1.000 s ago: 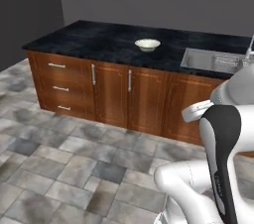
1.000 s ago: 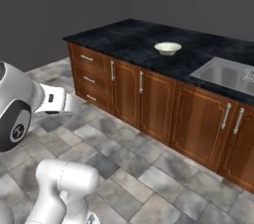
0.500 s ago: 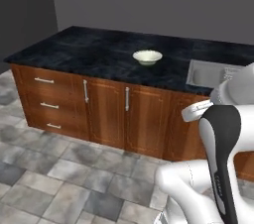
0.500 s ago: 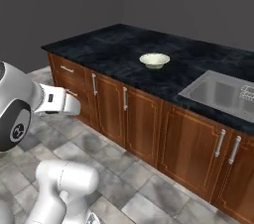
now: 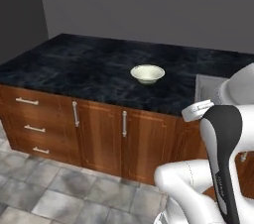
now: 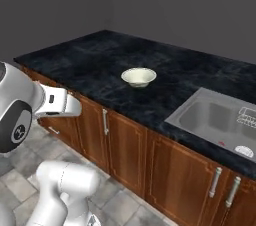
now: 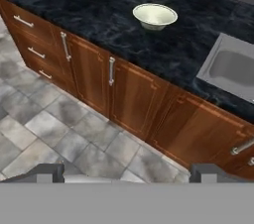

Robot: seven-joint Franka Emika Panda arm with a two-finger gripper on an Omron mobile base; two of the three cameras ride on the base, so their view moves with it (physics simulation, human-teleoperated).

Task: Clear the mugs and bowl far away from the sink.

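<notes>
The cream-white bowl (image 5: 147, 73) (image 6: 138, 76) (image 7: 155, 16) stands upright on the black stone counter (image 5: 74, 69), well to the left of the sink (image 6: 220, 120) (image 7: 233, 67). In the left base view my own arm covers part of the sink (image 5: 206, 86). The mugs are out of view. My gripper (image 7: 128, 173) hangs in front of the cabinets, above the floor and far short of the bowl. It is open, its two fingertips (image 7: 49, 171) wide apart with nothing between them.
Wooden cabinet doors (image 7: 134, 99) and a stack of drawers (image 5: 30, 124) run below the counter. A wire rack (image 6: 247, 117) sits at the sink's right end. Grey tiled floor (image 7: 59, 129) lies between me and the cabinets.
The whole picture has shifted: the base has driven closer to the counter, which now looms larger. The bowl has kept its place on the counter. The gripper stays open.
</notes>
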